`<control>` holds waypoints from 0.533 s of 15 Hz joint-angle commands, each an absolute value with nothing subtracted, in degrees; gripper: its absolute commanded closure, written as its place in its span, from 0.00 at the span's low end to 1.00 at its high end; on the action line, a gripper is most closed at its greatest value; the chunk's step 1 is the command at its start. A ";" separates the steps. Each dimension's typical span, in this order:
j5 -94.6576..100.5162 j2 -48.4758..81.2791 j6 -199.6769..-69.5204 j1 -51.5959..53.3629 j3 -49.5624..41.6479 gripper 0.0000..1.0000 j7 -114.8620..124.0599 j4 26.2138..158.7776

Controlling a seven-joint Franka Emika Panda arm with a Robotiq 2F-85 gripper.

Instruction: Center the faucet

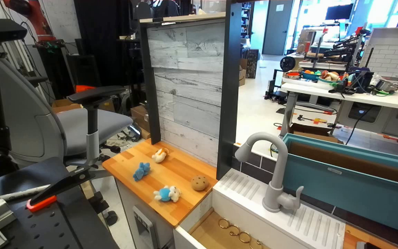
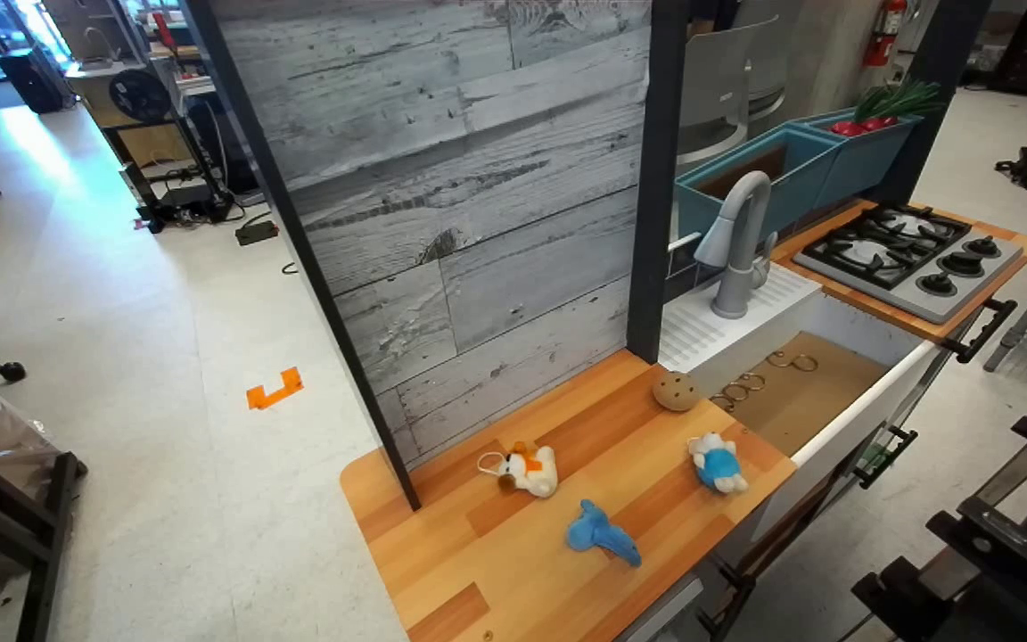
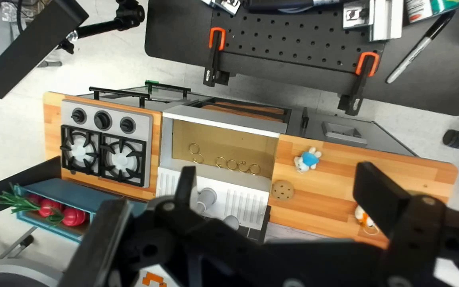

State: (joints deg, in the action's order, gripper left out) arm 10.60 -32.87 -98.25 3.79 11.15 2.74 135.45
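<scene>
The faucet (image 1: 276,180) is a light grey gooseneck standing on the white ribbed ledge behind the sink. In an exterior view its spout points left, toward the dark post and wooden counter, not over the basin; its lever sits on the right. It also shows in an exterior view (image 2: 736,281). In the wrist view the faucet (image 3: 206,198) is partly hidden behind the left finger, with the spout's tip near the back wall. My gripper (image 3: 277,175) is open and empty, high above the counter, its fingers wide apart. It is out of view in both exterior views.
The sink basin (image 2: 834,383) holds several gold rings. Small plush toys and a cookie (image 1: 199,183) lie on the wooden counter (image 2: 496,553). A wood-look back panel (image 1: 188,86) with dark posts rises behind. A teal planter (image 1: 351,186) and a stove (image 2: 915,259) stand beyond the faucet.
</scene>
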 commanded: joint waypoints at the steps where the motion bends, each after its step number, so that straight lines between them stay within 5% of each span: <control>1: 16.00 -28.73 -106.31 2.88 8.51 0.00 2.55 137.93; 8: 25.09 -17.08 -127.57 -0.35 5.98 0.00 6.10 143.59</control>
